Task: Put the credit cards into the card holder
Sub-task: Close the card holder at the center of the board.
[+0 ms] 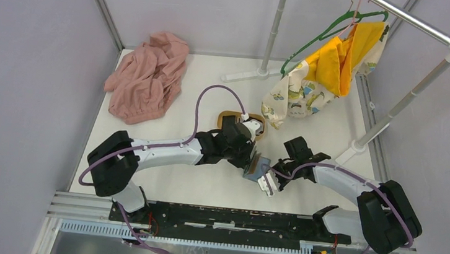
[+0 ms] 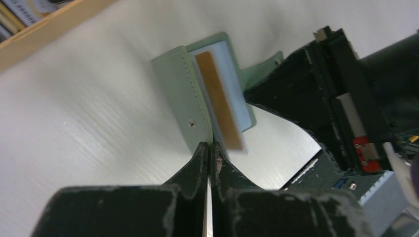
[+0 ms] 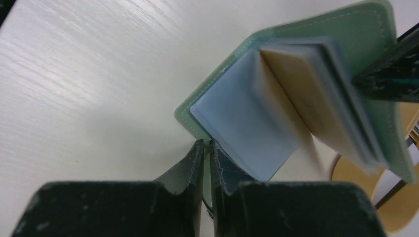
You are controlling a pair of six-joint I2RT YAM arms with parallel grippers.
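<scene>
– Card holder (image 1: 257, 165), position?
– Table centre, held open between both arms; wooden tray (image 1: 221, 119) at its 11 o'clock.
– Claws?
– Left gripper (image 2: 209, 150) pinches one green cover from 10 o'clock; right gripper (image 3: 207, 145) pinches the other from 4 o'clock.

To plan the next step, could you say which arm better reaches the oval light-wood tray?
Likely left: the left gripper, shut on the grey-green folding card holder, is beside the tray; the right gripper is farther.

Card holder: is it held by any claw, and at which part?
Both: left claw pinches one green cover's edge of the card holder, right claw the opposite cover's edge.
</scene>
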